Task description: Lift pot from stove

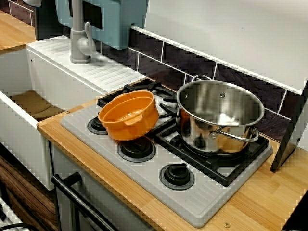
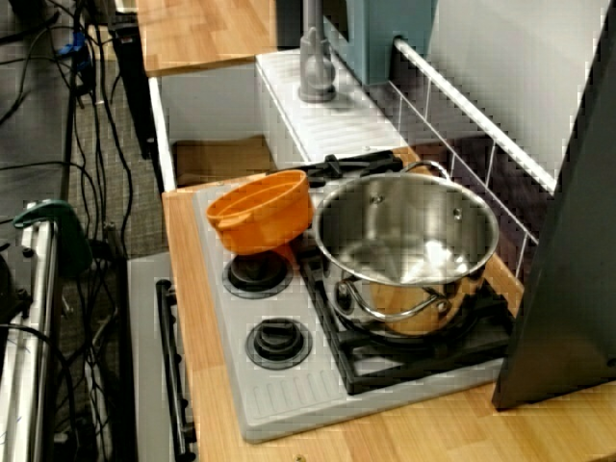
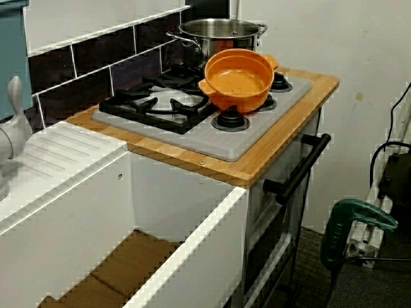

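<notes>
Your orange pot (image 1: 128, 115) sits tilted at the middle of the frame on the grey stove (image 1: 144, 180), over the knobs (image 1: 137, 148), just beside the steel pot (image 1: 219, 117). You see no gripper in any view, so its opening cannot be judged.

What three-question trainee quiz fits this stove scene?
1. True or false: the pot is empty.
2. How does the steel pot stand? A) upside down B) upright on a grate C) on its side
3. How many knobs does the stove have?

Key: 1 true; 2 B; 3 three.
</notes>
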`<state>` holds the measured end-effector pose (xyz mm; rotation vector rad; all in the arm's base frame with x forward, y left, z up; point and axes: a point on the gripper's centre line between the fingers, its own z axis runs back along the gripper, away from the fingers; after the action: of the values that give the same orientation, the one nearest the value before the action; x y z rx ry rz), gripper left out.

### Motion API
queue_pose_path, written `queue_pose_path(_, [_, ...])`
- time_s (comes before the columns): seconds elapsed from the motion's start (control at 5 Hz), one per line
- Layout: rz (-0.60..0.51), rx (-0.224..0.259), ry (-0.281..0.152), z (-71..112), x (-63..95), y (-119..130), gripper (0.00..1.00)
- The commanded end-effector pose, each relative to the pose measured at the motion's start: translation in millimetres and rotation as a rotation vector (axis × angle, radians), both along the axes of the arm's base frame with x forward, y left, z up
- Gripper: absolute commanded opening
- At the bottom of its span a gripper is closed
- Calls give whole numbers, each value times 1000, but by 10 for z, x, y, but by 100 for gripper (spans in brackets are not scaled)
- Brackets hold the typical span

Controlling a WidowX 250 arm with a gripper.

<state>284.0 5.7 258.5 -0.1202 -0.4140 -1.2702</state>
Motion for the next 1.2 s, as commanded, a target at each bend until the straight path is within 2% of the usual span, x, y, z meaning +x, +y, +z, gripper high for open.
queue_pose_path(0.0, [0,0,0,0,0,0,100])
queue_pose_path(0.4, [5,32,24,-410,136,-166,100])
queue_pose_path(0.8, [9,68,27,-782,211,-206,100])
queue_pose_path(1.0, [14,72,12,-919,206,-225,100])
